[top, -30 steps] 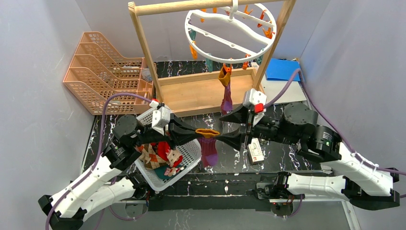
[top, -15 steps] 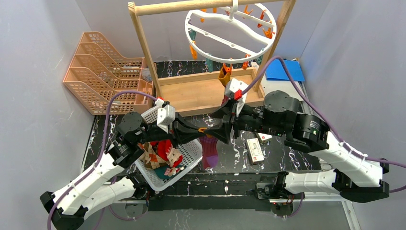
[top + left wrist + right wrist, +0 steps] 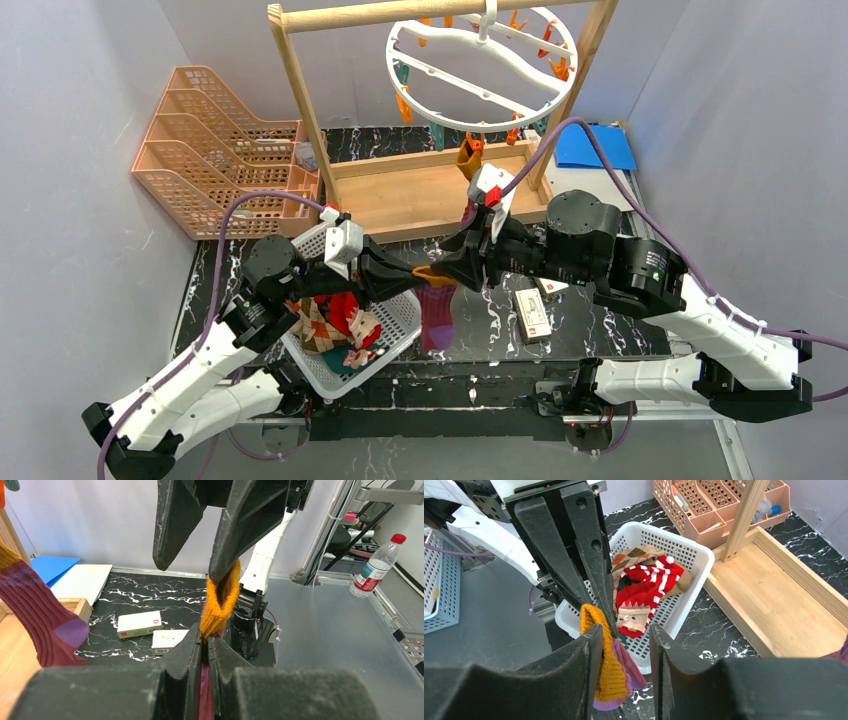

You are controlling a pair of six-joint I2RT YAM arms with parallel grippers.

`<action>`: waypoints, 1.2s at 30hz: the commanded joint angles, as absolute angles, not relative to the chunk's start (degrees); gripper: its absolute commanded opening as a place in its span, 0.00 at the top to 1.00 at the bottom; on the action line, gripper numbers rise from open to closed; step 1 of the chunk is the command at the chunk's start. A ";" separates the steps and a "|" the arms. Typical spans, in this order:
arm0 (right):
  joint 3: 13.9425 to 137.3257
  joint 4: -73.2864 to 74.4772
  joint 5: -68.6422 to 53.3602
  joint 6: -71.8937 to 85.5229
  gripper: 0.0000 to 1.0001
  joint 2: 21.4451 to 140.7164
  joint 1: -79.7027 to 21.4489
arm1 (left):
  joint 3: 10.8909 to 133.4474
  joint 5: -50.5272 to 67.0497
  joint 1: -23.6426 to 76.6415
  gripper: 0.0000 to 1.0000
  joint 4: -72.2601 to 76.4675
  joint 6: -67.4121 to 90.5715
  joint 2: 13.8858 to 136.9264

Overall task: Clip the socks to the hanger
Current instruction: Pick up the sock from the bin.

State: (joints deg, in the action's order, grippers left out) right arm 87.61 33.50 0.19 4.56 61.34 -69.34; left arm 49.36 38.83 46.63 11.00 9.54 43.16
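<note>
Your left gripper [image 3: 408, 272] stays shut flat on the sock [image 3: 436, 312] at its orange cuff, just beside the basket [image 3: 400, 318]; your right gripper [image 3: 624, 630] has come in, and its jaws, narrower than a second ago, straddle that cuff without pinching yet; the handover is probably beginning; behind, the hanger [image 3: 470, 124] already carries a hung sock [image 3: 472, 205].

Left gripper [image 3: 204, 639] pinched closed, tip-to-tip with right gripper [image 3: 625, 632], jaws parted.
</note>
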 commanded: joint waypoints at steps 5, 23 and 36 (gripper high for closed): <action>89.72 35.58 1.05 5.12 0.55 62.18 -69.26 | 51.76 38.85 46.78 1.00 10.60 8.59 41.75; 95.39 38.81 7.06 7.49 0.99 64.31 -69.26 | 52.20 30.75 46.79 0.87 8.35 6.06 41.71; 98.35 37.67 22.53 18.48 0.99 65.61 -69.26 | 52.21 17.36 46.76 0.42 13.01 4.67 41.17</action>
State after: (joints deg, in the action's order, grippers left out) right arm 96.12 40.16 15.14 12.78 65.47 -69.34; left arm 50.04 21.43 46.63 7.88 4.91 41.04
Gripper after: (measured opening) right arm 0.036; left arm 0.582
